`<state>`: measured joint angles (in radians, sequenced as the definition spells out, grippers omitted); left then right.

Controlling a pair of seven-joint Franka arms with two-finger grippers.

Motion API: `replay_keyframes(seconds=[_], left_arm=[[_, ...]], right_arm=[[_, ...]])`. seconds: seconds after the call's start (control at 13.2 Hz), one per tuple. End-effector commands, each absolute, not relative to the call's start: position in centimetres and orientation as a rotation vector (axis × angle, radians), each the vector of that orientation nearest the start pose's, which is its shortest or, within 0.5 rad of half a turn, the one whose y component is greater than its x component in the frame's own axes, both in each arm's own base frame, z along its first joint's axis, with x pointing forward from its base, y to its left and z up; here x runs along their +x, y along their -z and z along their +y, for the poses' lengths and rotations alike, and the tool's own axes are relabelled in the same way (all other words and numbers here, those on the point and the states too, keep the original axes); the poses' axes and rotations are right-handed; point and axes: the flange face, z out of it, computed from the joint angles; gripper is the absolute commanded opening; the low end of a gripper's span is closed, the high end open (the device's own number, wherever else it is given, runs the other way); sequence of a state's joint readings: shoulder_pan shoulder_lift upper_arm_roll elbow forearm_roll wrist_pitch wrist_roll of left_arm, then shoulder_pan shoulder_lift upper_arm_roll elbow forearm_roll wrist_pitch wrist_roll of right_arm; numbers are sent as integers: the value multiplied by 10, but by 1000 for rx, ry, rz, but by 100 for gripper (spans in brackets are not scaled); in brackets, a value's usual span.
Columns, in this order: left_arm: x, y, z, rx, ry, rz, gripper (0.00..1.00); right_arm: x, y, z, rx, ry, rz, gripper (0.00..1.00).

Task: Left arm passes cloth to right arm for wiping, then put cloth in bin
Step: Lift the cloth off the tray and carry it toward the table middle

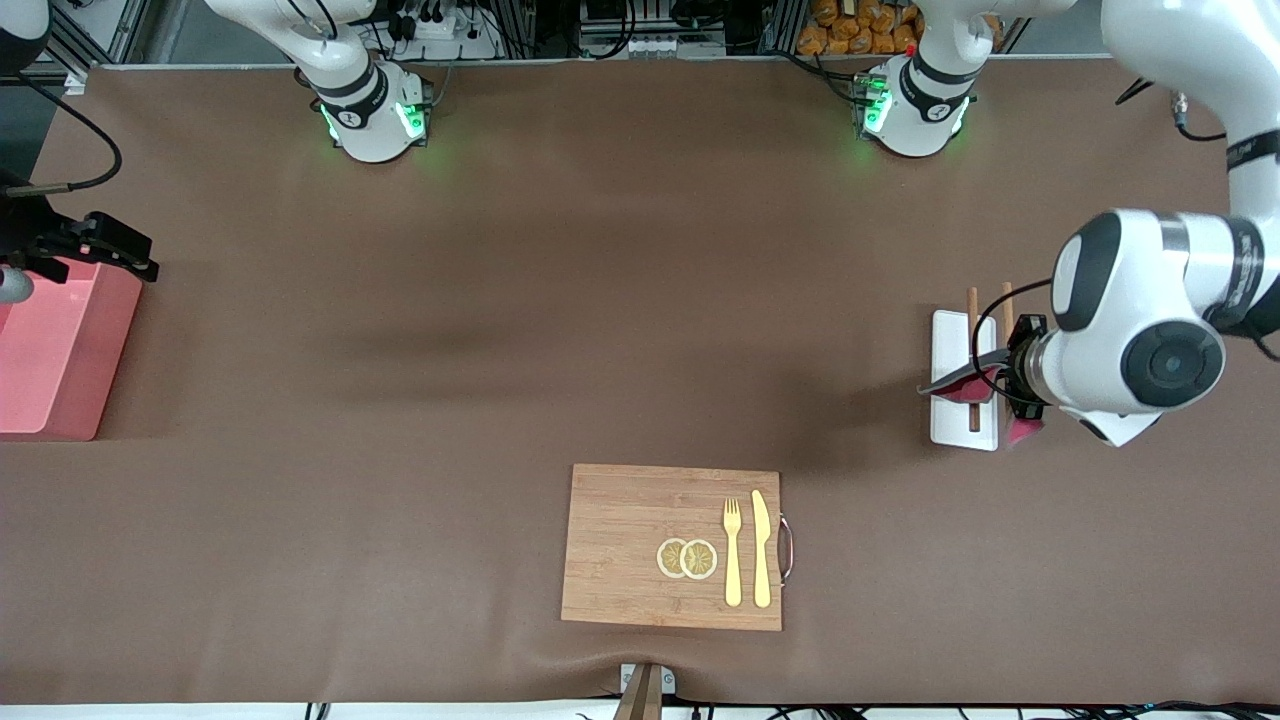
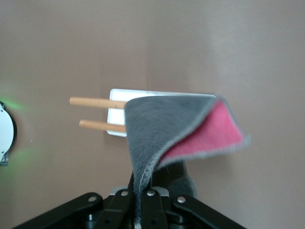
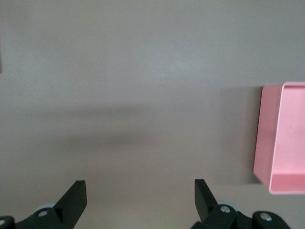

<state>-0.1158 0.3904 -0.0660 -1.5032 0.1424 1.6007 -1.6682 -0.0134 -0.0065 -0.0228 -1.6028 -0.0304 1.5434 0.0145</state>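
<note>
My left gripper is shut on the cloth and holds it up over the white tray at the left arm's end of the table. In the left wrist view the cloth hangs from the shut gripper, grey face out, with a crimson fold showing. The salmon-pink bin stands at the right arm's end of the table. My right gripper is open and empty over the bin's corner that is farthest from the front camera. Its wrist view shows the spread gripper over bare table, with the bin beside it.
Two wooden sticks lie across the white tray and also show in the left wrist view. A bamboo cutting board near the table's front edge holds two lemon slices, a yellow fork and a knife.
</note>
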Motion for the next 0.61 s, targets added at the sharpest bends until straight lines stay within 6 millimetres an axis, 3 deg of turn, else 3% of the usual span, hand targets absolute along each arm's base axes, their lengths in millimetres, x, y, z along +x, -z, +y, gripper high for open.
replay_keyframes(seconds=[0.0,0.3,0.53], left_arm=[[625,-458,-146,-2247,-77,-1797,0],[596,-486,-266,-2608,-81,-1504,0],[558,-502,-360,-2845,-131,-1389,0]], right_arm=[[543,-611,-5,-3137,-152,360,100],[543,-586,21,-2956,-361,724,100],[544,-569,58,-2876,-489,948,100]])
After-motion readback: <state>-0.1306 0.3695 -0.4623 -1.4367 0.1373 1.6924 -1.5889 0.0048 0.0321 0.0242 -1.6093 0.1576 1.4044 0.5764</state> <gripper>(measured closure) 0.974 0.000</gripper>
